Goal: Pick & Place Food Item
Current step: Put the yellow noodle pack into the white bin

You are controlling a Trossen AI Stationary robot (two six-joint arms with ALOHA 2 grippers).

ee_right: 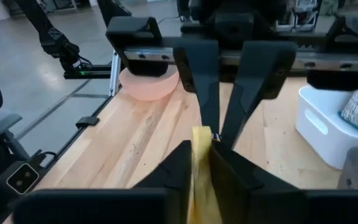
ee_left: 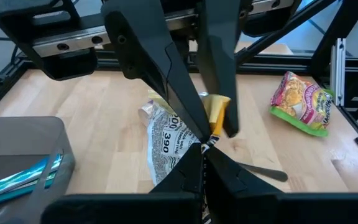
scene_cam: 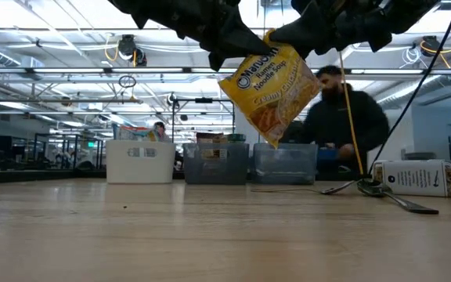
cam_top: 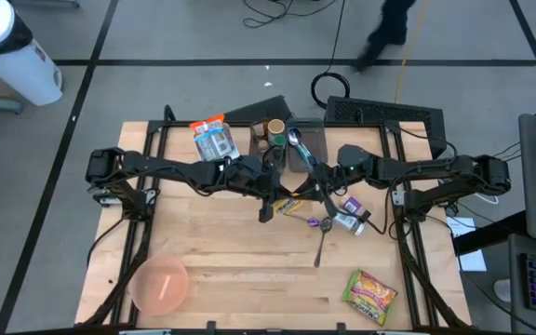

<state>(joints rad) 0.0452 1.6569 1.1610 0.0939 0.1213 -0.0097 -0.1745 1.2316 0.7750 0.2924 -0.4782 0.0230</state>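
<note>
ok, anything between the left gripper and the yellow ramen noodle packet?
Nothing visible. The left gripper is shut on the yellow plastic ramen noodle packet, which hangs clear above the wooden table. The right gripper meets the same packet from the opposite side.

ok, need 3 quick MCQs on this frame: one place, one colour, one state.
1. Where is the yellow ramen packet?
A. flat on the table
B. in the air between both claws
C. inside the pink bowl

2. What colour is the bowl at the table's near-left corner?
A. pink
B. blue
C. black

3. How is the left claw?
A. wide open above the spoon
B. shut on the ramen packet
C. parked off the table

Key: 1 B, the low view shows it hanging clear of the table under both claws, the right claw at its other edge. 2 A, it looks pink from above. 3 B, its fingers pinch the packet's edge.
</note>
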